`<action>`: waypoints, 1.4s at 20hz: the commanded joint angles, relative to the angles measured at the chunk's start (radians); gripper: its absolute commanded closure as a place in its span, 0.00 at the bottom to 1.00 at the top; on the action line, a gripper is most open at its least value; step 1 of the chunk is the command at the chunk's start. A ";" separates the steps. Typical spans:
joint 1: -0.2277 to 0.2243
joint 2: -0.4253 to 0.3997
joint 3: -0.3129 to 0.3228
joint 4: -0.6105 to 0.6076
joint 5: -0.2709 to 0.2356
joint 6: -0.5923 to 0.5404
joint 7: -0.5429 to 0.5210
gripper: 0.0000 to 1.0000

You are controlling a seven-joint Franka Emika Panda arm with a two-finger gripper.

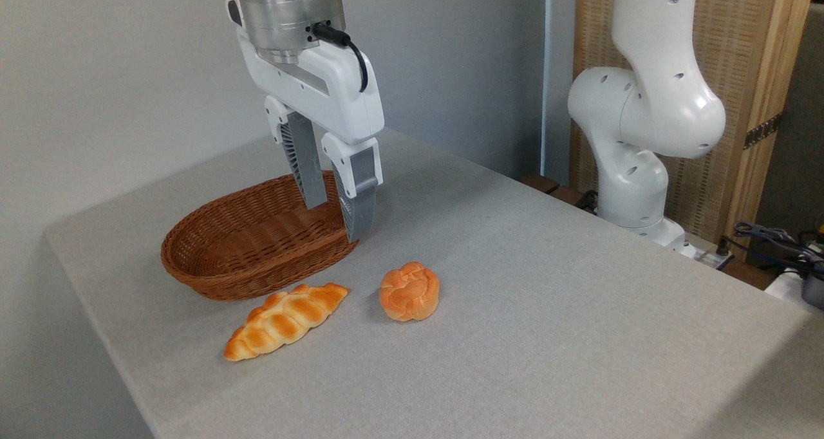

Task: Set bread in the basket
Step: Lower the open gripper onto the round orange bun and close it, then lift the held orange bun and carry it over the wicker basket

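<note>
Gripper (335,223) hangs above the table with its two grey ribbed fingers (358,210) pointing down and set apart, a clear gap between them and nothing held in it. Its tips sit in front of the right end of the basket as the camera sees it, the nearer finger overlapping the basket's rim in the picture; whether it touches the wicker I cannot tell. Down on the cloth, the bread (409,291), a small round orange-golden bun with a knotted, lobed top, lies on the grey table (547,310), below and a little to the right of those fingertips and well clear of them. It lies outside the basket, near its right end but not touching. And the basket (251,246), oval, brown, woven wicker with flared sides, sits to the left of the bun, its hollow showing only weave. Just in front of the basket lies a long braided golden loaf (286,321) with pointed ends, angled across the table, its upper tip close to the basket's near wall and the bun just beside it on the right, with a gap between the two. Further out on the right, the white arm's base and lower joints (644,111) stand at the table's far edge, against a wooden slatted screen (747,72), with dark cables (772,239) lying by the edge.
</note>
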 commanded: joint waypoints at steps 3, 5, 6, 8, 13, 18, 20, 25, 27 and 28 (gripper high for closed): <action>-0.010 -0.115 0.007 -0.141 -0.020 -0.001 0.008 0.00; -0.011 -0.147 0.007 -0.200 -0.020 0.041 0.010 0.00; -0.013 -0.166 0.005 -0.236 -0.020 0.067 0.010 0.00; -0.025 -0.204 0.000 -0.323 -0.019 0.137 0.019 0.00; -0.083 -0.232 -0.001 -0.490 -0.006 0.228 0.066 0.00; -0.082 -0.226 -0.001 -0.630 -0.005 0.349 0.208 0.00; -0.080 -0.224 0.000 -0.665 -0.005 0.397 0.282 0.00; -0.080 -0.210 0.000 -0.721 0.009 0.492 0.358 0.00; -0.080 -0.210 0.000 -0.730 0.011 0.510 0.373 0.11; -0.080 -0.210 -0.001 -0.728 0.009 0.510 0.406 0.39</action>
